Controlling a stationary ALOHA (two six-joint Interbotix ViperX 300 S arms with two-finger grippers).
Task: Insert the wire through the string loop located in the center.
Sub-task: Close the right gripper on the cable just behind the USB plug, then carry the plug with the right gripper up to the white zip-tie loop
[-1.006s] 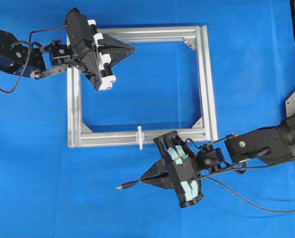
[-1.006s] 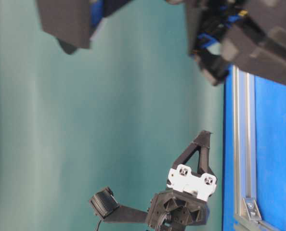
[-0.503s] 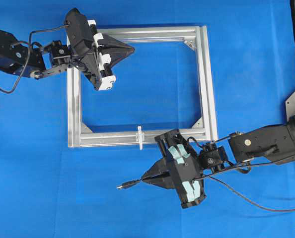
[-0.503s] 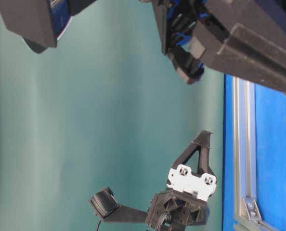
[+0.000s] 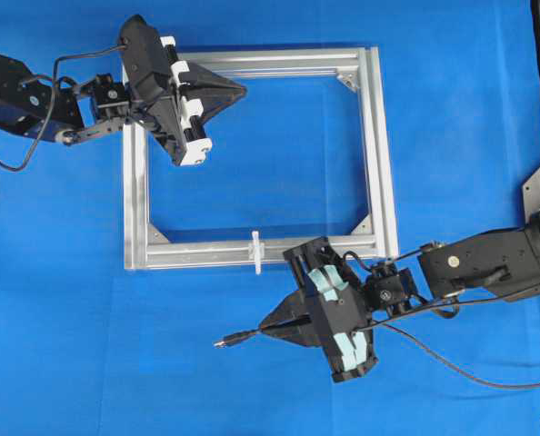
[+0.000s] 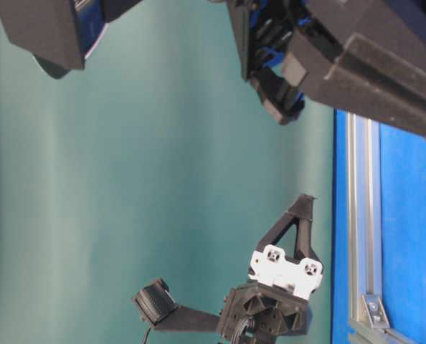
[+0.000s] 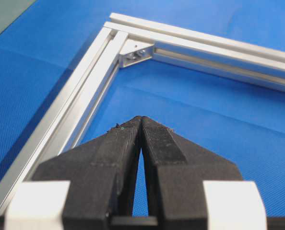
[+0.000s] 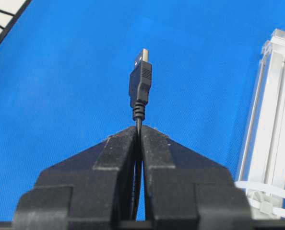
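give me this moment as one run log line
right end effector: shut on wire | left end effector: shut, empty, over frame | string loop: not threaded

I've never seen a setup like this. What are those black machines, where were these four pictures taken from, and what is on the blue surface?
These are two black robot arms, each ending in a two-fingered gripper. One picture looks straight down from above, one looks from table height and comes out turned on its side, and two come from small cameras mounted on the arms' wrists, looking along the fingers.

On the blue cloth-covered table lies a square silver aluminium frame. On its near bar stands a tiny white string loop.

The right gripper is closed on a thin black wire ending in a small plug with a metal tip. The plug sticks out past the fingertips, in front of the frame and not yet through the loop. The left gripper hovers over the frame's far corner, shut and holding nothing.
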